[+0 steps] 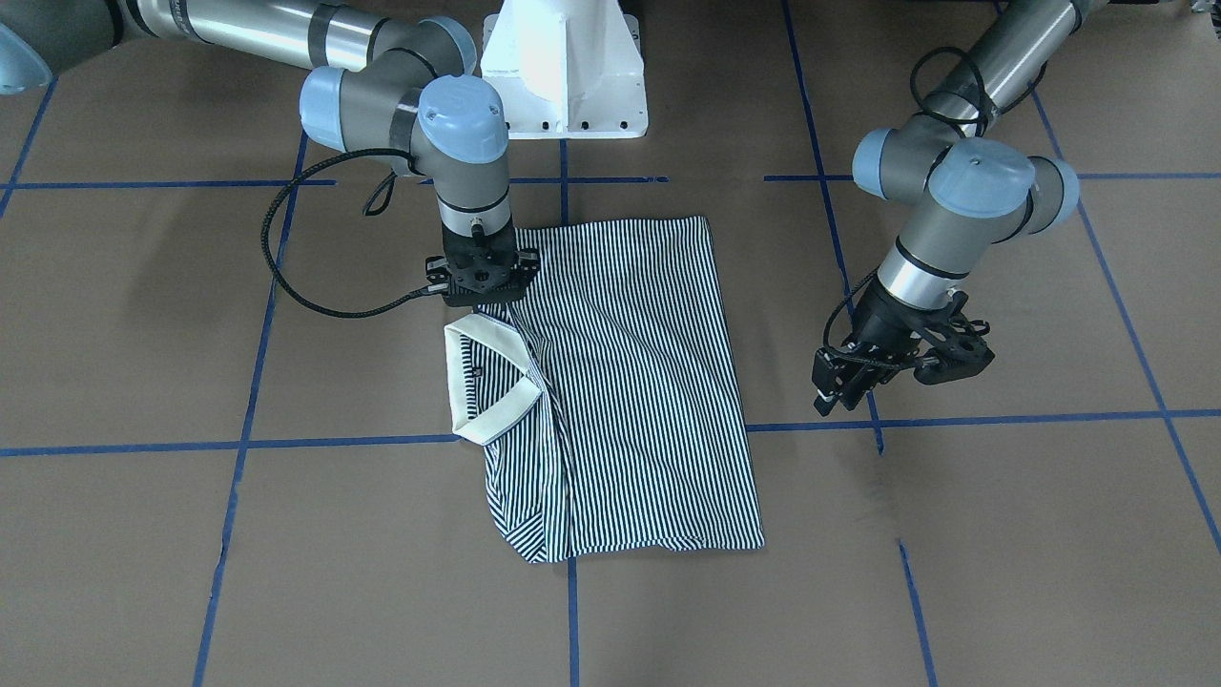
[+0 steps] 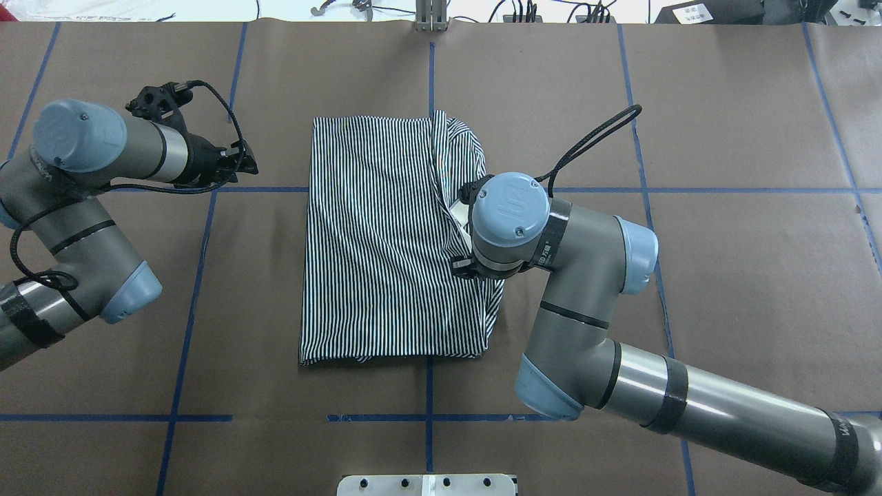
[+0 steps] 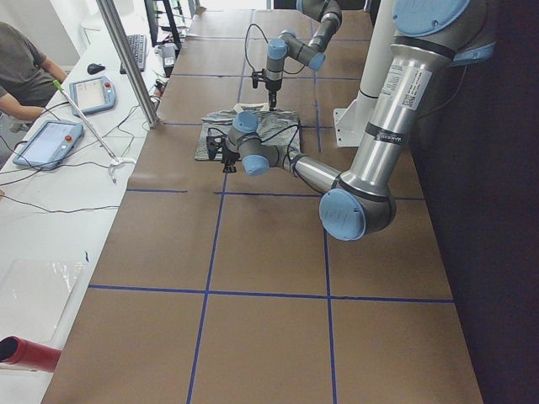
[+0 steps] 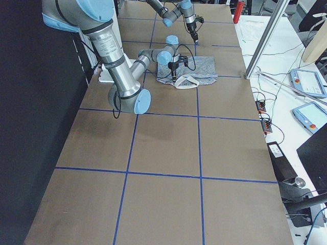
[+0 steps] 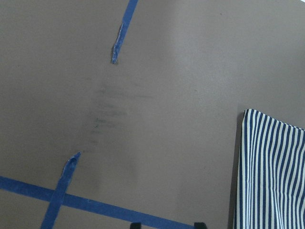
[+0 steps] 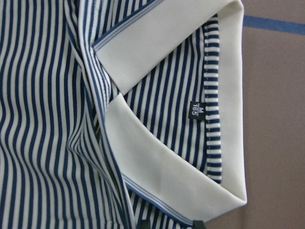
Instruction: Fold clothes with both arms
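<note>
Shirt: striped polo, folded to a rectangle, flat at mid-worktop. Its cream collar lies at the edge on the robot's right.

Right gripper: points straight down at the shirt's corner just beside the collar. Jaws released; contact with the cloth cannot be told.

Left gripper: tilted over bare worktop, well apart from the shirt's opposite edge. Jaws released, holding nothing.
</note>
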{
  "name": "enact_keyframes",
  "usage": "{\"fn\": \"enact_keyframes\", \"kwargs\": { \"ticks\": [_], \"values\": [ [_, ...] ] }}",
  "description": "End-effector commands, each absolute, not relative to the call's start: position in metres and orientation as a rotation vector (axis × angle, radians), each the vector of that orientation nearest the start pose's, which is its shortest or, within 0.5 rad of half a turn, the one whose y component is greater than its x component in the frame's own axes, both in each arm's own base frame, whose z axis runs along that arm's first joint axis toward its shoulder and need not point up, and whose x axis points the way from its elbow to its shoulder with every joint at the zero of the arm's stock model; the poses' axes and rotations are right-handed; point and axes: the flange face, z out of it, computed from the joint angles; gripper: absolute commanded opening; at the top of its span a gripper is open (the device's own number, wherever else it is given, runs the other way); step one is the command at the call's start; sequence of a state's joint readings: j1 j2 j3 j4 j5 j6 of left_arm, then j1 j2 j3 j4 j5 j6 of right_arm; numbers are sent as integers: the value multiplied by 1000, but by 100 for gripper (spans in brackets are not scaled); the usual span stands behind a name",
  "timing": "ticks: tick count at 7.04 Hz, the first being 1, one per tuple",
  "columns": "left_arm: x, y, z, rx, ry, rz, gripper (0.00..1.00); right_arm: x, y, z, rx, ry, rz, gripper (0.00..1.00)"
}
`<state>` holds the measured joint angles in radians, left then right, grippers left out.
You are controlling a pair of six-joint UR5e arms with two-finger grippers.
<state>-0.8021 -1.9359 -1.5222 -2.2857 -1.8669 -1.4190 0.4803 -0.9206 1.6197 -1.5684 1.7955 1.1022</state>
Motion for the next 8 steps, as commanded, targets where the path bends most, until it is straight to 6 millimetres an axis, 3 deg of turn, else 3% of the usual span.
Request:
{"fn": "enact_keyframes", "kwargs": {
  "ticks": [1,2,3,4,6,8],
  "values": [
    [382,-545,400,233,1042,-435,47,-575,-445,227,141,-729,-36,99],
    [382,-545,400,233,1042,-435,47,-593,-470,206,147,-722,-20,100],
    [382,-545,400,233,1042,-435,47,-604,-493,198,145,-699,-12,100],
    [382,-545,400,232,1042,-437,47,-606,-501,199,145,-687,-14,100],
    [382,-545,400,232,1042,-437,47,-616,-518,225,170,-682,-48,100],
    [382,-545,400,233,1042,-435,47,-603,-530,246,163,-661,-65,100]
  ]
}}
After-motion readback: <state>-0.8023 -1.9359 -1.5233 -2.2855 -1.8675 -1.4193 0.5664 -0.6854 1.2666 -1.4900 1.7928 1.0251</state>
